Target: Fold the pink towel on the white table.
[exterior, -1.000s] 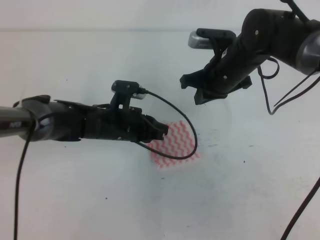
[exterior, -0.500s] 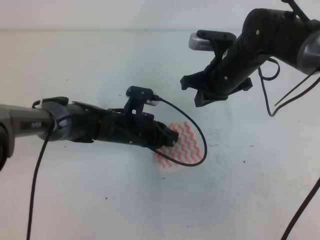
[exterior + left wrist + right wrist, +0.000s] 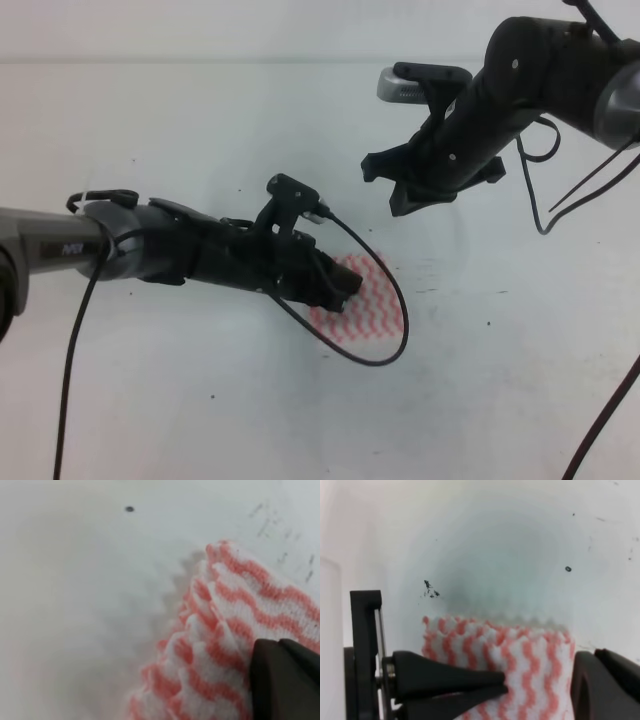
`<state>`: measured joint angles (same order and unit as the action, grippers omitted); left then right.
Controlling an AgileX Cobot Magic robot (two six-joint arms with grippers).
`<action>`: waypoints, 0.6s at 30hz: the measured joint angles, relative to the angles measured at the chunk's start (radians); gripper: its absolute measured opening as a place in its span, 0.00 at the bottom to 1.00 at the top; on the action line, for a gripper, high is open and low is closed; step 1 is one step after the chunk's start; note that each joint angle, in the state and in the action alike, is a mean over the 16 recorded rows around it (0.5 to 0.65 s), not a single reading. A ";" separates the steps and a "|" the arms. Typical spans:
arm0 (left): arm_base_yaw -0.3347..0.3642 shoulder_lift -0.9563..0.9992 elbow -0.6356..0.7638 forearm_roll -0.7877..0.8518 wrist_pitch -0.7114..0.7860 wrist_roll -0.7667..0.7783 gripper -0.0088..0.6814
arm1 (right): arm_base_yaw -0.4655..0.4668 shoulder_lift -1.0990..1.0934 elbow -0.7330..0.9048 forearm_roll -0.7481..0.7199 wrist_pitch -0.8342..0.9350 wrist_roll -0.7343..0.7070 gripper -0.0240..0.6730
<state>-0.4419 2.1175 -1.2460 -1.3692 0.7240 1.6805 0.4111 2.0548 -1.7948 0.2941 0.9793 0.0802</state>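
Towel (image 3: 360, 300) position: the pink towel lies near the middle of the white table (image 3: 180, 400), already bunched into a small, layered patch, with its left part under my left gripper (image 3: 345, 283).

Left gripper state: in the right wrist view its two fingers (image 3: 470, 680) taper to a point together over the striped cloth, and the left wrist view shows a raised, folded edge of cloth (image 3: 220, 630) right against a dark fingertip (image 3: 285, 680). I judge the jaws closed on top of the towel, though the contact line itself is hidden.

Right gripper (image 3: 400, 180) state: it hangs well above and to the right of the cloth, holding nothing; whether its jaws are parted I cannot tell from these views.

Risks noted:
- The fingertips appear to rest only on top of the stack. If I drag further, the lower layers may slide out and the fold may open or skew.
- The cloth is thin and the table smooth, so the whole patch may slide instead of folding, since nothing pins the far side.
- My wrist camera cable (image 3: 385, 320) loops low across the towel. It may snag the loose edge and pull it out of line.
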 joint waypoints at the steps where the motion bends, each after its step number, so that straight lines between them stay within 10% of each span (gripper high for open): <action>1: 0.000 0.000 0.000 0.007 0.007 0.006 0.00 | 0.000 -0.001 0.000 0.000 0.001 0.000 0.01; 18: 0.000 -0.011 -0.022 0.084 0.091 0.047 0.00 | 0.000 -0.003 0.000 0.000 0.012 0.000 0.01</action>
<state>-0.4419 2.1069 -1.2681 -1.2850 0.8149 1.7273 0.4109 2.0517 -1.7953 0.2943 0.9912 0.0799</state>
